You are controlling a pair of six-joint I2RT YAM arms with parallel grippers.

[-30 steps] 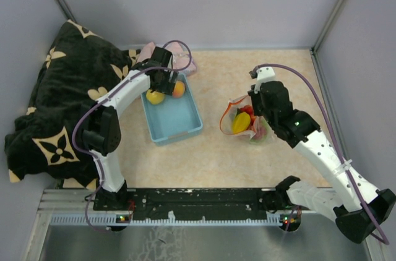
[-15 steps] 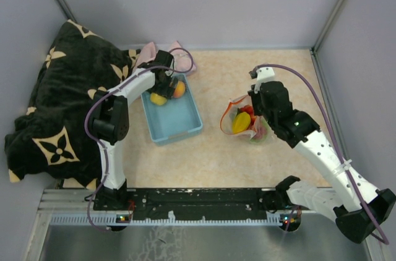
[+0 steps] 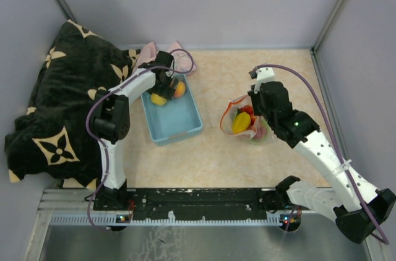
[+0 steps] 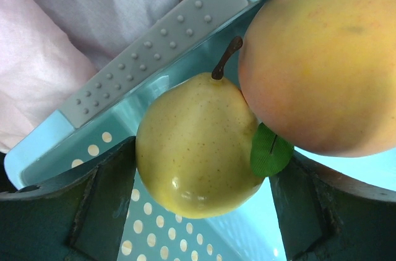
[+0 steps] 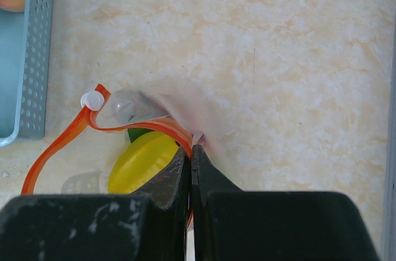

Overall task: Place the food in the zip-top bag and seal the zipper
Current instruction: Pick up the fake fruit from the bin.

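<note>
A yellow pear [image 4: 198, 143] and an orange peach [image 4: 322, 57] lie touching at the far end of the light-blue basket [image 3: 179, 122]. My left gripper [image 4: 201, 180] is open and low in the basket, one finger on each side of the pear [image 3: 158, 98]. The clear zip-top bag [image 3: 244, 122] lies on the table to the right, with a yellow piece [image 5: 145, 156] and red and green food inside. My right gripper [image 5: 190, 149] is shut on the bag's edge at the red-orange zipper [image 5: 62, 146]. The zipper's white slider [image 5: 93, 100] sits at the far end of the open mouth.
A black blanket with beige flowers [image 3: 68, 100] is heaped at the left. A pink cloth [image 3: 179, 57] lies behind the basket, just beyond its rim [image 4: 154, 57]. Grey walls close in the back and both sides.
My left gripper has dropped from above the basket's far end down around the pear, still open. The right arm and the bag have not moved.
</note>
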